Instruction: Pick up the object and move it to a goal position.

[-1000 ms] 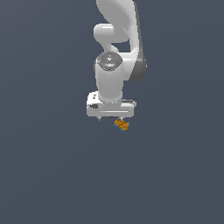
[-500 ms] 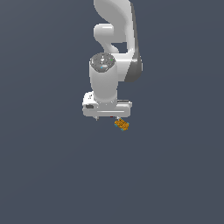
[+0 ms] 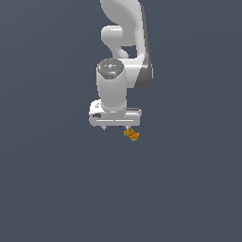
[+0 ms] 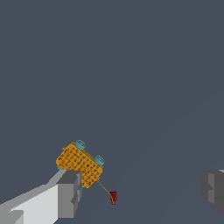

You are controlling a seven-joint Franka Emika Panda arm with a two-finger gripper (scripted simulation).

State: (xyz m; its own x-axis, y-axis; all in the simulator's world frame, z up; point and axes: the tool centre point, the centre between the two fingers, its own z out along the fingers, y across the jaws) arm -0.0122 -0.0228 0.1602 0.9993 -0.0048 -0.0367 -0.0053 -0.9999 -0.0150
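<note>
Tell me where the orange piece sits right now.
In the exterior view, the orange piece lies just below the gripper, toward that view's right. In the wrist view it is beside one finger, near the red handle on its string.

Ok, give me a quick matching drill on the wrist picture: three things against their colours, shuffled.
Things:
1. bumpy blocky object
2. small handle on the object's string
3. blocky gripper finger

Colours:
a. grey
b. orange with teal-blue bits
c. dark red

Pairs: 1-b, 2-c, 3-a
</note>
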